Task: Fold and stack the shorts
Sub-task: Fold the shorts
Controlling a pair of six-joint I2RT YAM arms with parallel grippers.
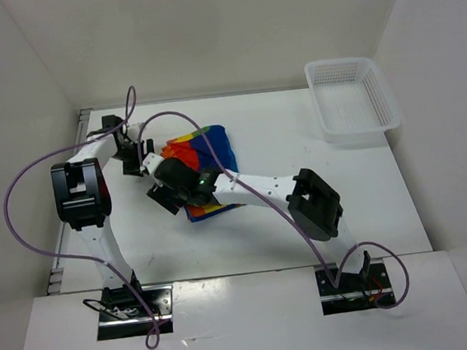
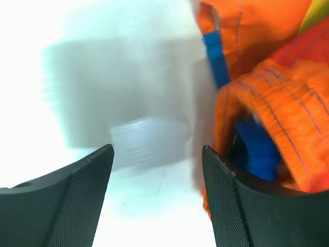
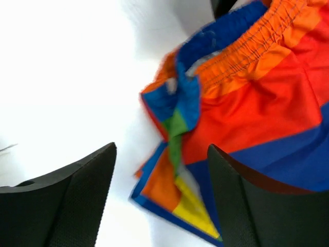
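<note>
Fingers (image 2: pixel 87 195) wide on left gripper (image 2: pixel 158 149) and right gripper (image 3: pixel 162 146), both empty. Shorts (image 1: pixel 214 144) could snag and unfold if either drags.

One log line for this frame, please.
shorts: bunched on table | left gripper: open, beside shorts | right gripper: open, over shorts

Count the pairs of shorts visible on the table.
1. The shorts lie left of centre on the table, partly under the right arm; more pairs could be hidden beneath them.
</note>
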